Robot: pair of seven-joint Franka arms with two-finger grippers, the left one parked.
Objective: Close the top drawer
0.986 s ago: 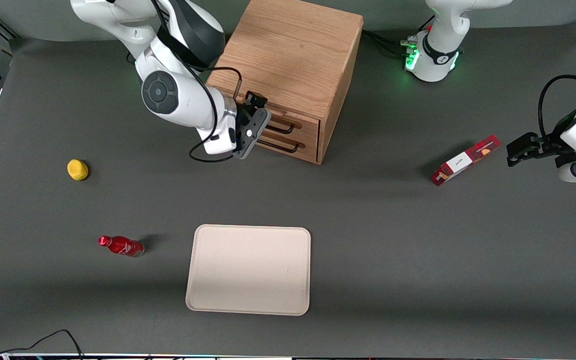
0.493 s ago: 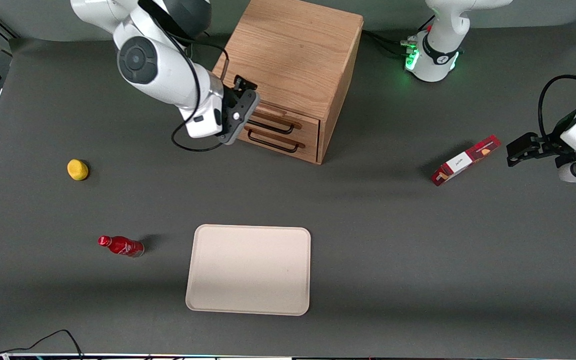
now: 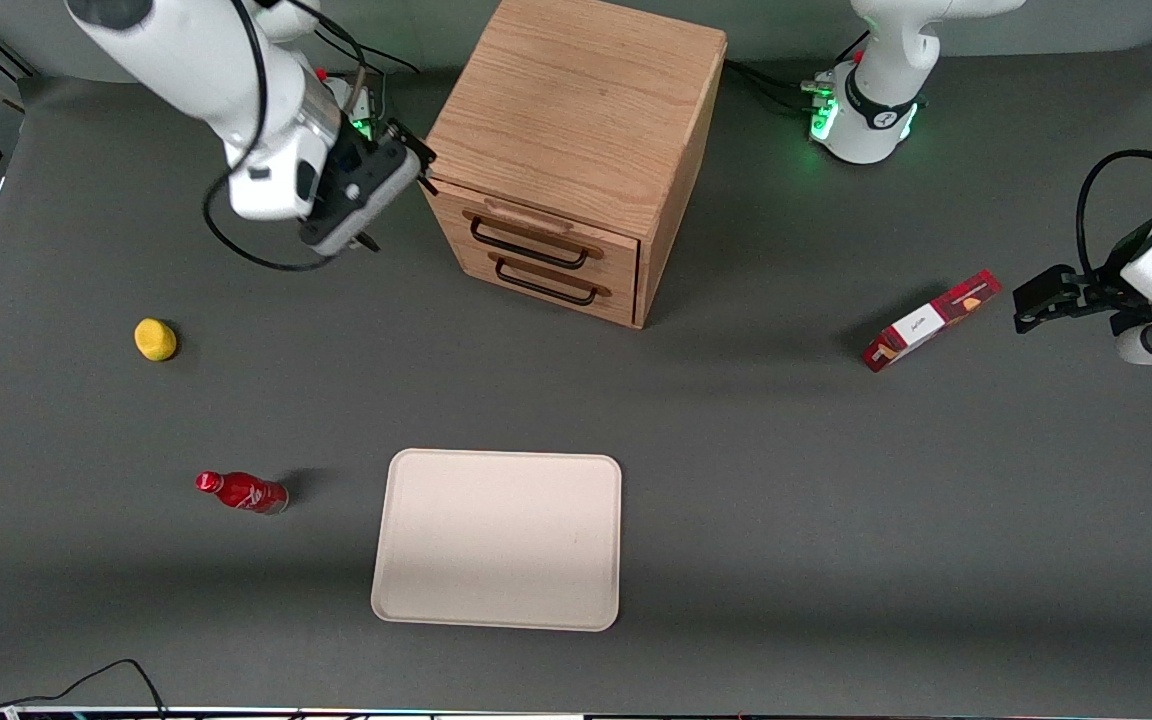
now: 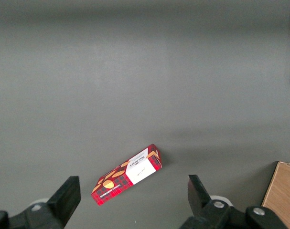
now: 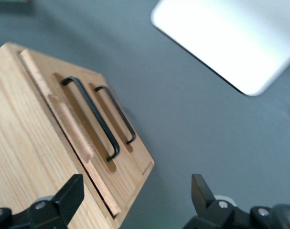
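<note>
The light oak cabinet (image 3: 576, 110) stands at the back of the table. Its top drawer (image 3: 526, 232) has a black wire handle (image 3: 521, 248) and a raised wooden strip, and its front looks flush with the lower drawer front (image 3: 546, 285). My right gripper (image 3: 396, 205) hangs beside the cabinet's corner, toward the working arm's end, above the table and clear of the drawer. It is open and empty. In the right wrist view the top drawer's strip (image 5: 70, 126) and both handles show past my open gripper (image 5: 135, 186).
A cream tray (image 3: 497, 540) lies nearer the front camera; it also shows in the right wrist view (image 5: 226, 38). A yellow fruit (image 3: 155, 339) and a red bottle (image 3: 241, 492) lie toward the working arm's end. A red box (image 3: 929, 320) lies toward the parked arm's end.
My gripper has drawn back from the top drawer's front, moving sideways toward the working arm's end and upward. The drawer fronts are now uncovered.
</note>
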